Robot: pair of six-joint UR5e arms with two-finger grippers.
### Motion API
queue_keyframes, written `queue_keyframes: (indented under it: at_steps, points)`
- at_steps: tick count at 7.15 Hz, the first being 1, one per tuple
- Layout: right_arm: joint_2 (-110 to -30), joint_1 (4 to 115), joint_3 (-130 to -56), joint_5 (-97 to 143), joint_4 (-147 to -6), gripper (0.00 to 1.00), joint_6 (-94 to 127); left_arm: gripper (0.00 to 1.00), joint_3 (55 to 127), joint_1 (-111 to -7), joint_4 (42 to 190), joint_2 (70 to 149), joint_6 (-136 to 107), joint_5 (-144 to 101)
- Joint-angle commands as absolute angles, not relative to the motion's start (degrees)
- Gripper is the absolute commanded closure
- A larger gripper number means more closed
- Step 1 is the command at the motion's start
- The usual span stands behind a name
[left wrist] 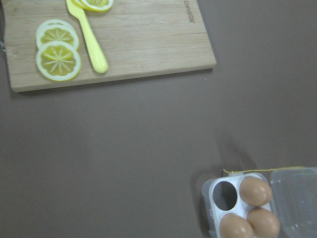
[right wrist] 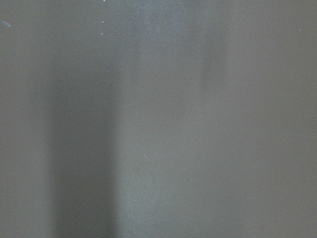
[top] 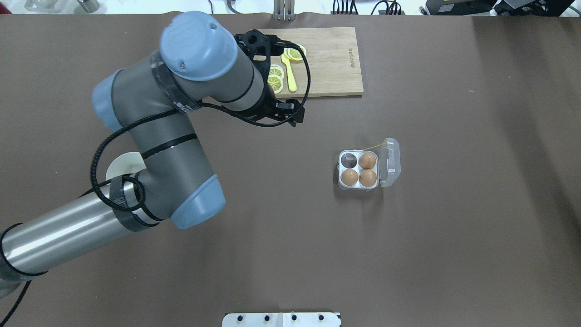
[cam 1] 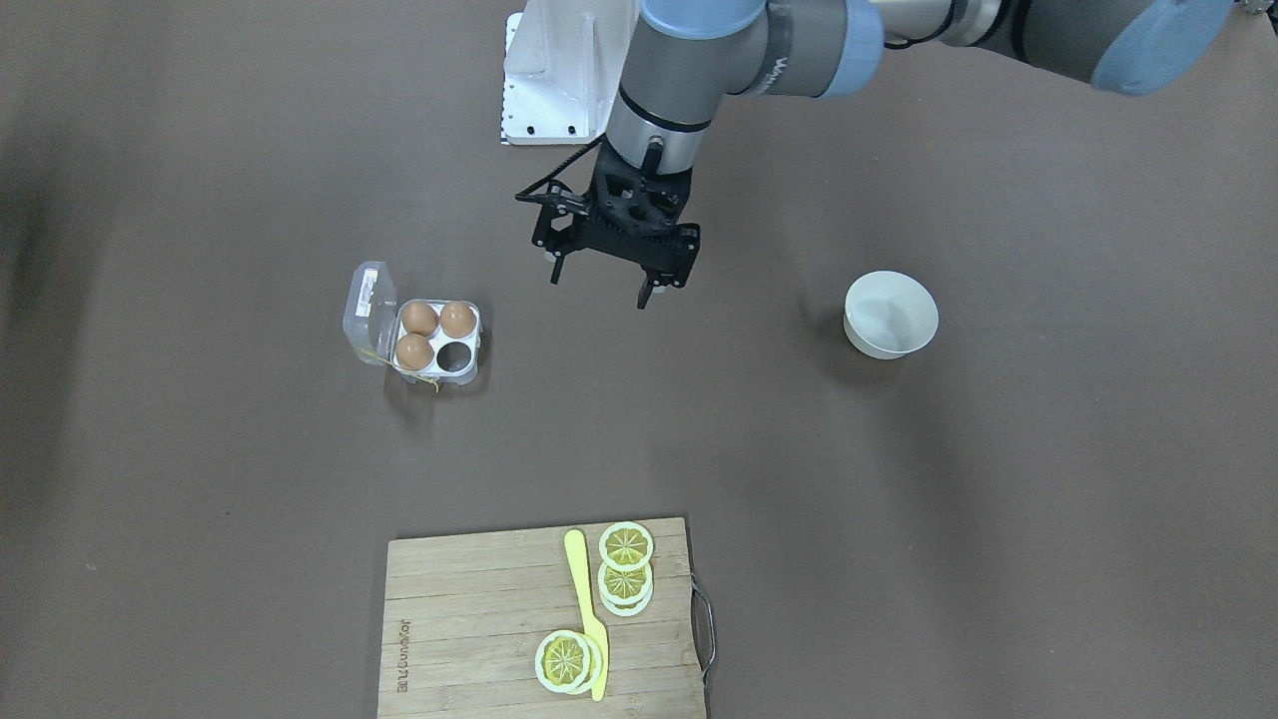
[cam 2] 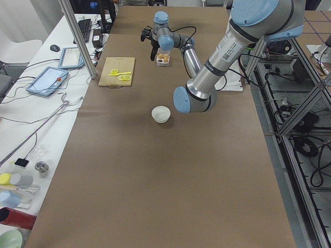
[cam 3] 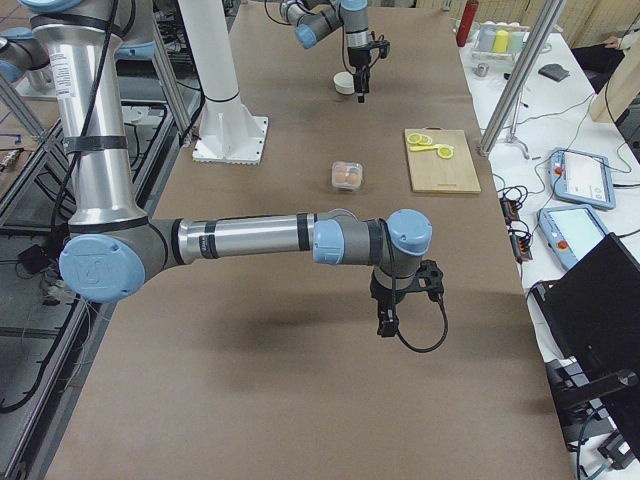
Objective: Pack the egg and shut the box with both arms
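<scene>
The clear box (cam 1: 472, 371) stands on the brown table with its lid (cam 1: 366, 305) swung open to the side. Three brown eggs (cam 1: 419, 319) fill three cups, and the fourth cup (cam 1: 455, 357) holds nothing. The overhead view shows the same box (top: 339, 178) and eggs (top: 367, 160), as does the left wrist view, where the box (left wrist: 207, 193) sits at the bottom right. My left gripper (cam 1: 599, 289) hangs open above bare table between box and bowl, holding nothing. My right gripper (cam 3: 384, 326) shows only in the exterior right view, over bare table far from the box; it is open and holds nothing.
A white bowl (cam 1: 891, 315) sits on my left side. At the table's far edge lies a wooden cutting board (cam 1: 469, 599) carrying yellow citrus slices (cam 1: 626, 546) and a yellow knife (cam 1: 584, 599). The white metal base (cam 1: 554, 70) is fixed at the robot's edge.
</scene>
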State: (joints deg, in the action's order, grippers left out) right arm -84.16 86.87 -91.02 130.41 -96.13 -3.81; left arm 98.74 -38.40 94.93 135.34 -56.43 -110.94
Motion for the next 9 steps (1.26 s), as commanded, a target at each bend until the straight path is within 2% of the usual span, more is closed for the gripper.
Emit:
queue_keyframes:
  at_steps: [1,3,5,9]
  points:
    - [-83.85,86.84,-91.14,131.21,-96.15,0.0,-3.52,0.06,104.39,-44.71,92.82,127.92,-48.63,-114.68]
    - [-83.85,86.57,-91.67,137.33,-96.24,0.0,-2.9,0.06,107.65,-51.73,90.44,120.72,-36.72,-115.93]
    - [-82.88,83.86,-91.93,142.81,-95.98,0.0,0.67,0.06,108.02,-61.12,90.62,114.02,-25.28,-122.31]
    - [-80.52,77.0,-95.98,150.37,-95.54,0.0,7.55,0.06,108.55,-69.24,92.36,101.28,-9.71,-122.96]
